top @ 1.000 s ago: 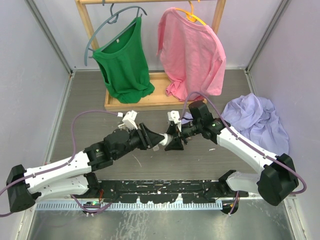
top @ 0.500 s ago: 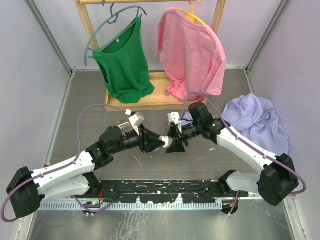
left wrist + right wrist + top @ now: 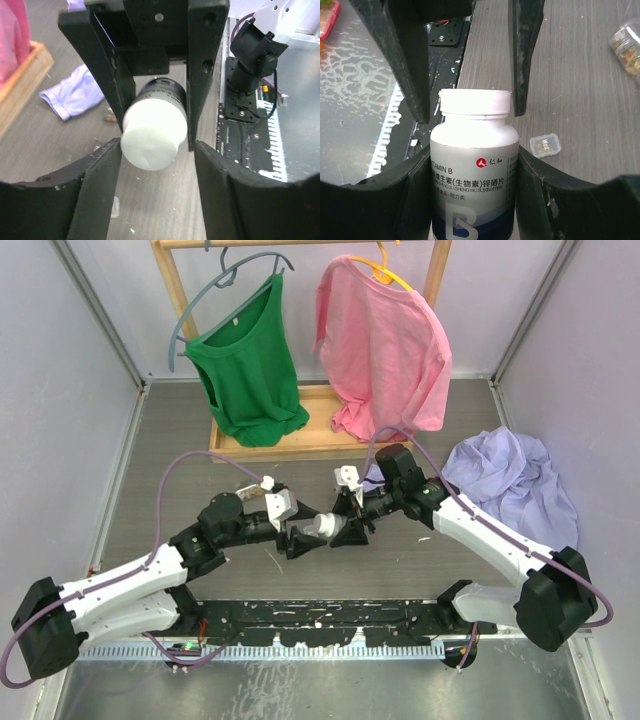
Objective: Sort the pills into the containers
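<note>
My right gripper (image 3: 472,150) is shut on a white pill bottle (image 3: 474,175) with a grey and blue Vitamin B label, held off the table in mid-scene (image 3: 322,527). Its white cap (image 3: 154,132) is on and points at my left gripper (image 3: 157,145). The left jaws stand open to either side of the cap, with a gap on both sides. A tiny clear container (image 3: 546,145) lies on the table beside the bottle, and another clear one (image 3: 630,45) sits farther off. No loose pills show.
A wooden rack (image 3: 300,445) with a green shirt (image 3: 245,370) and a pink shirt (image 3: 385,340) stands at the back. A lilac cloth (image 3: 515,480) is heaped at the right. The black base rail (image 3: 320,615) runs along the near edge. A red tray's corner (image 3: 327,17) shows.
My left gripper has turned at the wrist and its jaws have widened off the bottle's cap. The right gripper and the bottle have stayed put.
</note>
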Available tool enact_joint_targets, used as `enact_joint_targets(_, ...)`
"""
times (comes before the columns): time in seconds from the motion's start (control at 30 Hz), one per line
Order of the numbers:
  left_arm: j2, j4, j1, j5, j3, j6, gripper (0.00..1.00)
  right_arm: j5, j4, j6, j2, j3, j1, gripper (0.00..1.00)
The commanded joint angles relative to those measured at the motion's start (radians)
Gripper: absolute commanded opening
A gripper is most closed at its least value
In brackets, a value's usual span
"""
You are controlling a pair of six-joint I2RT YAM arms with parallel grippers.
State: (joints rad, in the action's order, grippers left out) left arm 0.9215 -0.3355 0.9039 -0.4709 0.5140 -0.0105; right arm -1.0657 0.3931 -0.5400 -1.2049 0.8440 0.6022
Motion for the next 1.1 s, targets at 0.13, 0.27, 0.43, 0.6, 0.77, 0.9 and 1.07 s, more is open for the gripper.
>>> enact_joint_targets(0.13,-0.04,-0.06,0.007,0.167,-0.019,-0.117,0.95,-0.024,-0.109,0.001,0.018,0.038,-0.003,0.01)
enact_joint_targets(0.27,-0.111,-0.053,0.007,0.21,-0.027,-0.212,0.98,-0.023,-0.105,-0.004,0.018,0.038,-0.003,0.01)
enact_joint_targets(0.43,-0.22,-0.028,0.006,0.319,-0.052,-0.454,0.98,-0.023,-0.097,-0.014,0.017,0.04,-0.002,0.01)
enact_joint_targets(0.6,-0.264,-0.024,0.006,0.396,-0.065,-0.753,0.98,-0.024,-0.096,-0.017,0.016,0.041,-0.002,0.01)
enact_joint_targets(0.77,-0.262,0.083,0.009,0.55,-0.042,-1.007,0.99,-0.022,-0.096,-0.017,0.017,0.04,-0.004,0.01)
enact_joint_targets(0.9,-0.233,0.314,0.085,0.724,0.068,-1.09,0.99,-0.02,-0.096,-0.018,0.016,0.04,-0.003,0.01)
enact_joint_targets(1.07,-0.135,0.439,0.204,0.875,0.175,-1.118,0.92,-0.015,-0.096,-0.017,0.014,0.041,-0.003,0.01)
